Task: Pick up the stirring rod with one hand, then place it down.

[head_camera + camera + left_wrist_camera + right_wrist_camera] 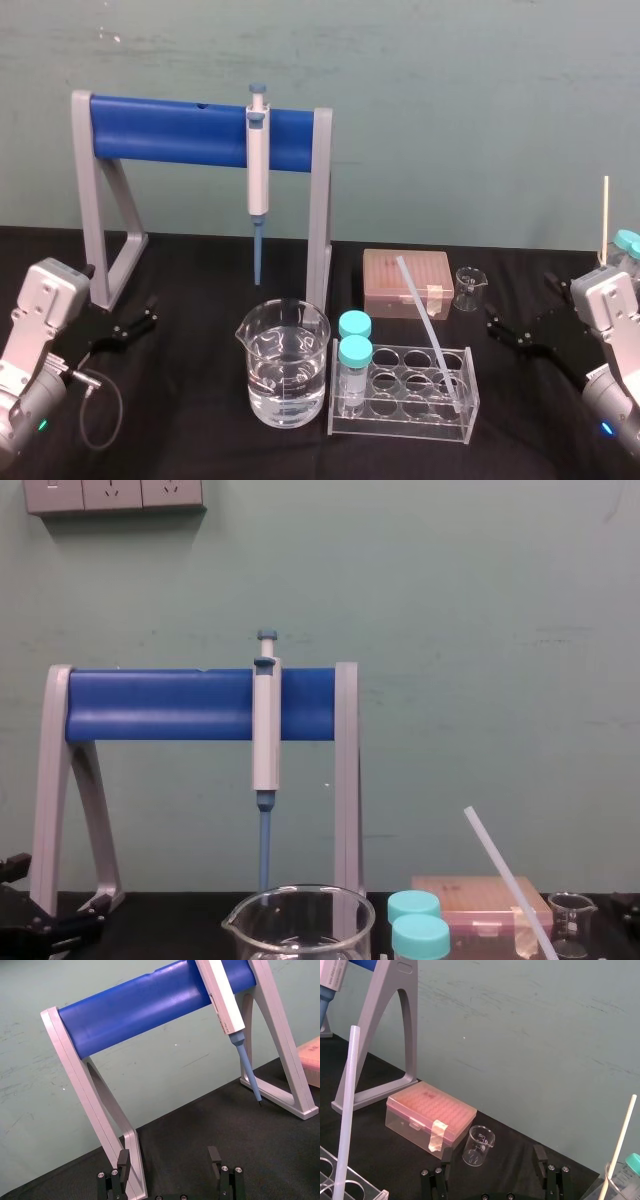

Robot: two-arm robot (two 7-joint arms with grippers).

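Stirring rod: the translucent white stirring rod (423,305) leans in the clear tube rack (400,400) at the near centre-right of the table (190,420); its lower end sits in a right-hand hole of the rack, and its top tilts far and left in front of the pink tip box (407,283); nothing grips it
Left gripper: the left gripper (150,315) sits low over the table at the near left, its white wrist housing angled up and its jaws pointing far and right toward the left foot of the grey and blue stand (170,130)
Left jaws: wide apart and holding nothing; the wrist view shows the bare table and the stand's foot beyond them
Right gripper: the right gripper (520,305) is low at the near right, the arm coming in from the right edge, and it points left and far toward the small beaker (467,288)
Right jaws: spread wide and empty; the wrist view shows the small beaker standing beyond them, apart from both
Gap: the right gripper is well apart from the rod, to the right of the rack
Other things: a pipette (258,170) hangs from the stand's blue bar, above and behind the large beaker (283,375) of clear liquid; two teal-capped tubes (354,350) stand at the rack's left end; a cream stick (605,215) stands upright at the far right edge
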